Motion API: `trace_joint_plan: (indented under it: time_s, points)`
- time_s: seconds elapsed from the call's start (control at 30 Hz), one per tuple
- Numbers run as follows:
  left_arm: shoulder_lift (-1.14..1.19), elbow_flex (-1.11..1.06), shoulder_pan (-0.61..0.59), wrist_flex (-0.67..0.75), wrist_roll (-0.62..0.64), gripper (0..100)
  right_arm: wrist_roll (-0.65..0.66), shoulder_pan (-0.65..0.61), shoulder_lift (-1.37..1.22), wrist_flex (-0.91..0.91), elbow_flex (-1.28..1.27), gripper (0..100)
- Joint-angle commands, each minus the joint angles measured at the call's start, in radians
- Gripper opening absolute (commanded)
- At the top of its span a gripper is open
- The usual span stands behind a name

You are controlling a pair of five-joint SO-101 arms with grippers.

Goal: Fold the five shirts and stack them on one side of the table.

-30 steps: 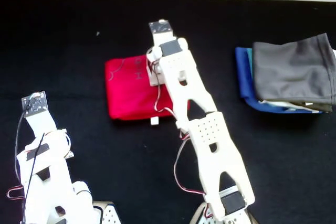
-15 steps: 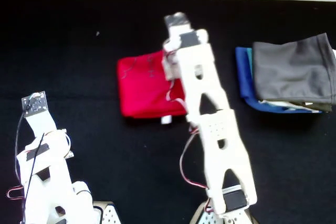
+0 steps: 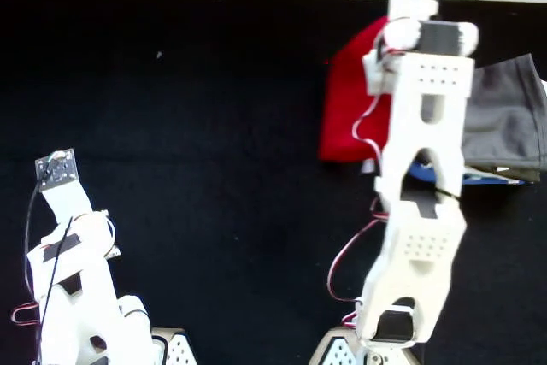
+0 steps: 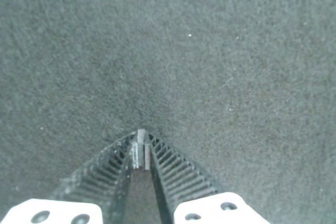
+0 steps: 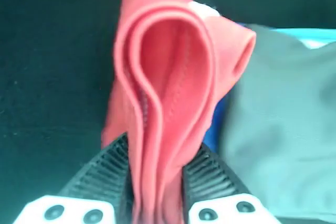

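So, left gripper (image 4: 140, 148): your fingers meet, holding nothing, above the black table (image 3: 214, 83).
Right gripper (image 5: 156, 156): your fingers clamp the folded red shirt (image 3: 346, 108).
Stack (image 3: 504, 121): grey shirt on top, just right of the red shirt.

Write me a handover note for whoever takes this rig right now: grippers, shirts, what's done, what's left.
Right gripper: shut on the folded red shirt, holding it right beside the stack.
Left gripper: shut on nothing, over the bare black table near its own base.
Stack of folded shirts: on the right arm's side of the table, grey one on top, blue showing underneath. The number of layers can't be counted from here.
Done: the red shirt is folded and no loose shirts lie on the table.
Left: probably set the red shirt on top of the grey one, release and check that the stack is square.
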State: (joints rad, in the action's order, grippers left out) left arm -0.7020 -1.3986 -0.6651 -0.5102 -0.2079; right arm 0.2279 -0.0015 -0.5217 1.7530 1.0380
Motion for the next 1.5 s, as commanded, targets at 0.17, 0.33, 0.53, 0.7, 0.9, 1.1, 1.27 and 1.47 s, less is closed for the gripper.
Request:
trace_joint_plan:
  time_s: [0.17, 0.33, 0.53, 0.7, 0.9, 1.1, 1.27, 1.47]
  points:
    - [-0.012, -0.001, -0.004, 0.025, -0.006, 1, 0.118, 0.182, 0.088, -0.004, -0.005, 0.6]
    - [-0.012, -0.001, -0.004, 0.025, -0.006, 1, 0.206, 0.303, 0.025, -0.079, -0.007, 0.6]
    - [-0.012, -0.001, -0.004, 0.025, -0.006, 1, 0.322, 0.410, -0.196, -0.223, 0.002, 0.6]
    - [-0.012, -0.001, -0.004, 0.025, -0.006, 1, 0.385, 0.463, -0.269, -0.358, 0.002, 0.6]
    - [-0.012, -0.001, -0.004, 0.025, -0.006, 1, 0.385, 0.456, -0.214, -0.315, 0.160, 0.6]
    - [-0.012, -0.001, -0.004, 0.025, -0.006, 1, 0.451, 0.463, -0.234, -0.321, 0.196, 0.6]
    - [-0.012, -0.001, -0.004, 0.025, -0.006, 1, 0.451, 0.490, -0.312, -0.389, 0.203, 0.6]
    - [-0.012, -0.001, -0.004, 0.025, -0.006, 1, 0.496, 0.516, -0.357, -0.469, 0.203, 0.6]
